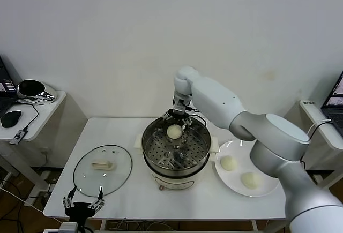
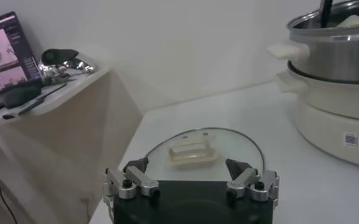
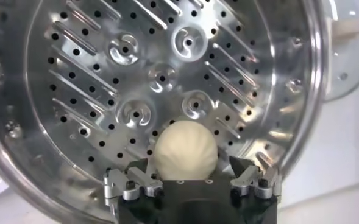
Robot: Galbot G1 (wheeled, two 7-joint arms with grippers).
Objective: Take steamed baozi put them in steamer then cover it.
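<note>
The steamer (image 1: 147, 148) stands mid-table, uncovered, its perforated tray (image 3: 136, 73) bare but for one baozi (image 1: 174, 131) lying near the far rim. My right gripper (image 1: 180, 117) hangs just above that baozi (image 3: 185, 149), and its open fingers stand apart on either side of the bun without touching it (image 3: 188, 163). Two more baozi (image 1: 228, 162) (image 1: 250, 180) lie on the white plate (image 1: 270, 186) to the steamer's right. The glass cover (image 1: 102, 168) lies flat on the table to the left. My left gripper (image 1: 83, 202) is open and empty at the table's front edge, just before the cover (image 2: 194, 152).
A side table (image 1: 37, 118) at the left carries a mouse (image 1: 10, 118), a shiny headset and a laptop. Another laptop stands on a shelf at the far right (image 1: 335, 104). The steamer's wall and handle (image 2: 337, 61) rise to the right of the left gripper (image 2: 187, 165).
</note>
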